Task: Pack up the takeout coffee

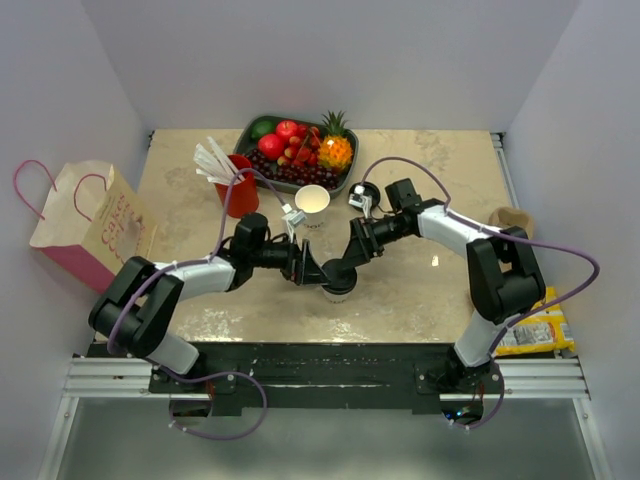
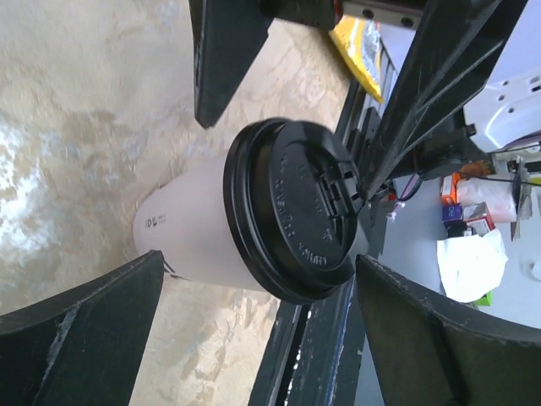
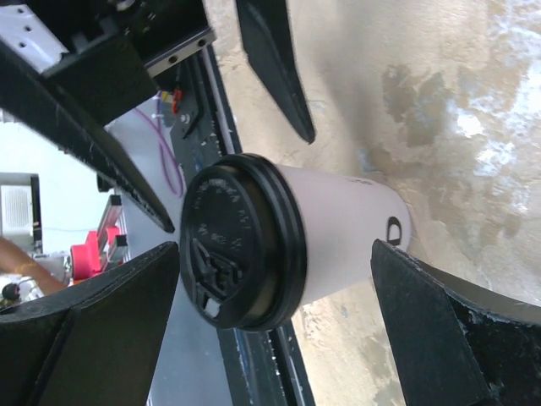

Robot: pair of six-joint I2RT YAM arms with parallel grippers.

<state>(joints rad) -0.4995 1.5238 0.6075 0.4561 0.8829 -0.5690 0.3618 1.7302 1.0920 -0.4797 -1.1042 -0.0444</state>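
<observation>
At table (image 1: pixel 420 295) centre, near front edge: takeout coffee (image 2: pixel 199 233) upright. 2 claws flank it from opposite sides. Left gripper (image 2: pixel 258 260) released, jaws spread around cup. Right gripper (image 3: pixel 275 247) released, likewise straddling.

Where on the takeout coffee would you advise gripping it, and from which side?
Grip the takeout coffee on its white paper wall, below the black lid, coming in level from the side. It stands upright on the table, and the overhanging lid would probably pop off if squeezed.
</observation>
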